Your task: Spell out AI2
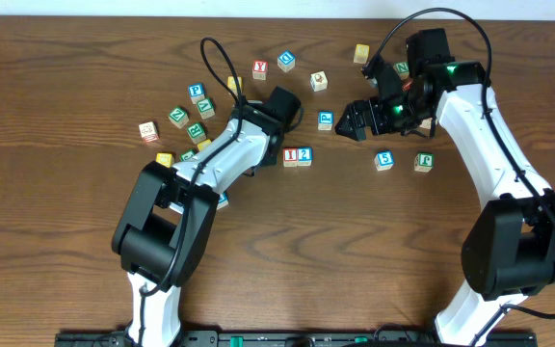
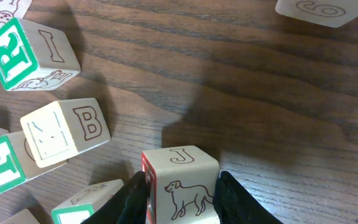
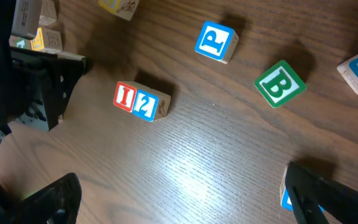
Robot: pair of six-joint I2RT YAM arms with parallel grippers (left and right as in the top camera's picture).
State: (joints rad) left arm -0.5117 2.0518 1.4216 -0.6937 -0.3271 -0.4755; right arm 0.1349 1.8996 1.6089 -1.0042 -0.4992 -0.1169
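The red-framed I (image 1: 291, 155) and the blue-framed 2 (image 1: 304, 154) stand side by side, touching, near mid-table; the right wrist view shows the I (image 3: 124, 97) and the 2 (image 3: 145, 104) too. Just left of the I, my left gripper (image 1: 270, 154) is shut on a wooden cube (image 2: 182, 183) with one red-framed side, a J and a dog drawing. The cube's framed side is turned away, so I cannot tell whether it is the A. Its fingers (image 2: 132, 199) press both sides. My right gripper (image 1: 350, 120) hangs open over bare wood (image 3: 185, 199), up and right of the pair.
Loose cubes lie left of my left arm, among them a green R (image 2: 11, 56) and a B-marked cube (image 2: 64, 130). A blue P (image 3: 216, 42) and a green B (image 3: 279, 83) lie beyond the pair. A blue cube (image 1: 383, 160) and a green one (image 1: 423, 162) lie right of centre.
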